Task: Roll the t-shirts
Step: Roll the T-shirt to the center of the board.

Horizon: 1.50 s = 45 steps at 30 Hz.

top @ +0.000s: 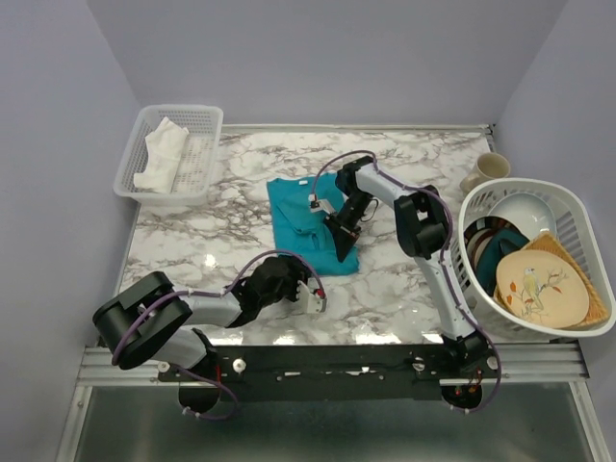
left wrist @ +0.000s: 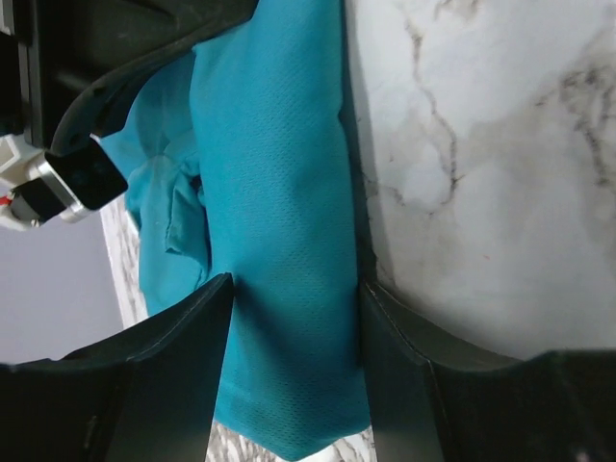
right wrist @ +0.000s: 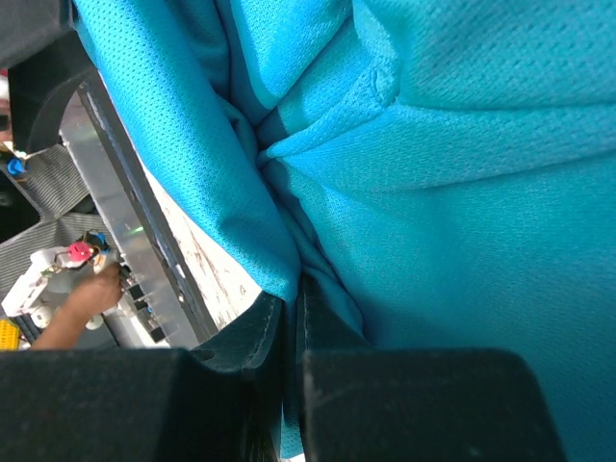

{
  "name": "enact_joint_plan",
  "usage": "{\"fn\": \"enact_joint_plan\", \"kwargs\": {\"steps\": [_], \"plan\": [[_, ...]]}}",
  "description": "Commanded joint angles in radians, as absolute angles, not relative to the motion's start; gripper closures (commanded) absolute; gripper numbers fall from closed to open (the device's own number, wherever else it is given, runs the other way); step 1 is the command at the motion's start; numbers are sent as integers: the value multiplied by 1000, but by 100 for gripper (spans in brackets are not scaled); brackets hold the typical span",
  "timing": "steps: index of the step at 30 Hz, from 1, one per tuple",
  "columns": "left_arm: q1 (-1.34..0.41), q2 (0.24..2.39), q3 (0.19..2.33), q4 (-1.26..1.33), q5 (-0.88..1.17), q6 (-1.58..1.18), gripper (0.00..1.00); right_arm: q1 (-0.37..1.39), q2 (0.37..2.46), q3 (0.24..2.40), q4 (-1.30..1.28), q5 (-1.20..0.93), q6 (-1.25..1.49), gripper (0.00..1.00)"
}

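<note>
Okay, the teal t-shirt (top: 294, 217) is lying folded into a broad rectangle near the middle of the marble table (top: 192, 250), running away from the arm bases, flat along its left side and rumpled along its right. The right arm reaches across from its side and bends down onto that rumpled edge, and the right gripper (top: 342, 234) is planted right on the fabric. From its wrist camera the two black fingers (right wrist: 423, 404) are pressed almost together with only a thin slit between them, and a pleat of teal cloth runs down into that slit, so it has a pinch of the shirt. Folds bunch up just ahead of the pinch, and a sliver of marble shows beside it. The left arm lies low along the near edge of the table, with the left gripper (top: 313, 296) astride the shirt's near end. Its fingers (left wrist: 183, 356) are spread wide, and its wrist view shows the near strip of the shirt filling the gap between them. Whether either finger touches the cloth I cannot tell; nothing is clamped. Off at the far left corner sits a white mesh tray (top: 217, 125) with a white cloth (top: 162, 154) heaped in it. On the right stands a round white basket (top: 577, 217) stacked with dishes, a pale plate with a bird on it (top: 541, 289) on top, and a cream mug (top: 486, 171) stands behind the basket.
</note>
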State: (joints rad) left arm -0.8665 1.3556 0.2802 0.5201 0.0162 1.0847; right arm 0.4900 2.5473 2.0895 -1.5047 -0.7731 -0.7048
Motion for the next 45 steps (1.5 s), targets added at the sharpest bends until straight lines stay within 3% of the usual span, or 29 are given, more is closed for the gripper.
{"fn": "enact_joint_plan", "kwargs": {"steps": [1,3,8,10,11,12,14,15,17,19,22,27,33,37,45], "plan": [[-868,1439,267,514,-110,1085,43,503,2646,2068,-1525,-569,-756,85],[-868,1434,275,462,-104,1068,47,503,2645,2066,-1525,-568,-758,85],[-861,1457,414,150,-20,965,69,503,2645,2069,-1525,-568,-756,83],[-842,1495,475,42,56,918,72,503,2643,2071,-1525,-571,-756,74],[-832,1505,535,-42,136,893,78,503,2640,2071,-1525,-571,-761,71],[-813,1525,558,-79,156,888,81,502,2631,2063,-1525,-569,-771,60],[-798,1540,610,-151,188,900,87,491,2564,2027,-1482,-592,-784,48],[-776,1548,626,-173,222,903,89,470,2525,1953,-1451,-624,-796,29],[-735,1554,699,-292,311,923,93,442,2388,1876,-1322,-634,-782,23],[-678,1588,762,-385,440,931,94,399,2292,1777,-1243,-659,-769,1],[-620,1609,859,-504,564,931,95,331,2088,1645,-1034,-701,-706,0],[-569,1684,989,-673,667,985,95,308,1726,1222,-643,-686,-788,0],[-516,1778,1101,-798,773,1009,93,460,1340,805,-240,-618,-961,0],[-480,1812,1141,-854,822,1037,92,580,1264,677,-72,-571,-1020,0],[-474,1821,1178,-911,848,1048,92,670,1354,676,-9,-538,-999,0]]}}
